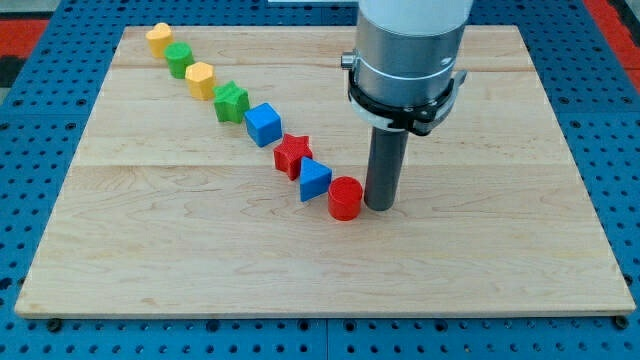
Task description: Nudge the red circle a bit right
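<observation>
Camera view shows the red circle [345,198] at the low end of a diagonal row of blocks, with my tip [380,206], a bare rod with no pincer, touching its right side; light, stiff, likely slides easily, best pushed from its left.

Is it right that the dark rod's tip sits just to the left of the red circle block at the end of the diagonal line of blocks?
Not quite. The camera view shows my tip just to the right of the red circle block, not the left. The rest holds: that block does end the diagonal line, right after the blue triangle block.
</observation>
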Action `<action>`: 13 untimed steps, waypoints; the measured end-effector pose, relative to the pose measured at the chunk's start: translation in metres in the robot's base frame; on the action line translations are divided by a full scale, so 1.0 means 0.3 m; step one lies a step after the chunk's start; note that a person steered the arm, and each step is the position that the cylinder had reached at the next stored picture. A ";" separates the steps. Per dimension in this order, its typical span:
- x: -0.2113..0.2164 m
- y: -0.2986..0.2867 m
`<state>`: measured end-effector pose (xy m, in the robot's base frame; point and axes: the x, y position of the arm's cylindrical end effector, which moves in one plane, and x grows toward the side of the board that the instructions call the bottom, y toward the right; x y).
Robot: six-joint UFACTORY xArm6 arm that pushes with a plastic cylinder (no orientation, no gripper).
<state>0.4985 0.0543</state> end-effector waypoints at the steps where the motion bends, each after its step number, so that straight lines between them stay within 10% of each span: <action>1: 0.000 -0.047; 4: 0.062 0.059; 6: 0.226 -0.218; 13: 0.061 -0.321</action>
<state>0.5169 -0.0422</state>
